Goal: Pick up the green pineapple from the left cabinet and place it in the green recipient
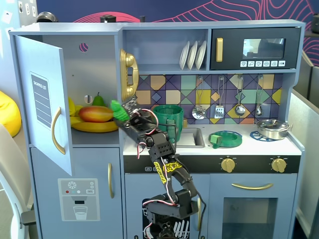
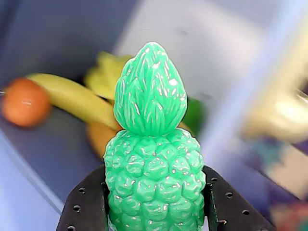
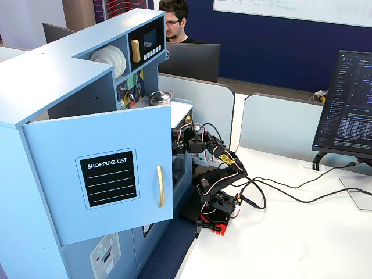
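Observation:
My gripper (image 1: 120, 113) is shut on the green pineapple (image 1: 116, 110), with a black finger on each side of its bumpy body. I hold it in the air at the right edge of the open left cabinet (image 1: 94, 64), just outside the shelf. In the wrist view the pineapple (image 2: 154, 163) fills the centre, crown pointing up, between the fingers (image 2: 86, 207). The green recipient (image 1: 168, 118), a tall dark green pot, stands in the sink to the right of the gripper, close behind the arm.
A mango (image 1: 95, 113), bananas (image 1: 94, 126) and a pear (image 1: 98, 101) lie on the cabinet shelf. The cabinet door (image 1: 45, 104) hangs open to the left. A gold toy phone (image 1: 128, 73) hangs above the gripper. A flat green dish (image 1: 225, 139) and a sink (image 1: 192, 137) are on the counter.

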{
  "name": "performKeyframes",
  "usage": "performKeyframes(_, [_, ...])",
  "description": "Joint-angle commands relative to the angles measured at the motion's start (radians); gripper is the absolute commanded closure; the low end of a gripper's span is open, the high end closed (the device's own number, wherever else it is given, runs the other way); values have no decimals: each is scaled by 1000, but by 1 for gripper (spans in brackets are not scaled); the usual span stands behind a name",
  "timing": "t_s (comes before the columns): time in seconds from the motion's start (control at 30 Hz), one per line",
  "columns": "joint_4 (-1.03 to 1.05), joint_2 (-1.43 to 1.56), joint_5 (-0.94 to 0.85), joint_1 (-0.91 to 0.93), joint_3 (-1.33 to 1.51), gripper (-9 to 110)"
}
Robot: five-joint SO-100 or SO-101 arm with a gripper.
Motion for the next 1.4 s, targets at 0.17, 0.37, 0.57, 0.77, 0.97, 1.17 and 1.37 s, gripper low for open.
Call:
performKeyframes(0.17, [121,-55,224,342,-153,101])
performKeyframes(0.37, [21,-216,293,500,-212,101])
performKeyframes(0.57, [-210,-449,337,540,-268,101])
performKeyframes(0.77, [-336,-707,376,577,-431,101])
performKeyframes(0.97, [-383,-842,370,577,-523,101])
performKeyframes(1.17, [-408,-891,380,568,-518,97])
performKeyframes(1.37, [-537,-907,472,558,-482,72])
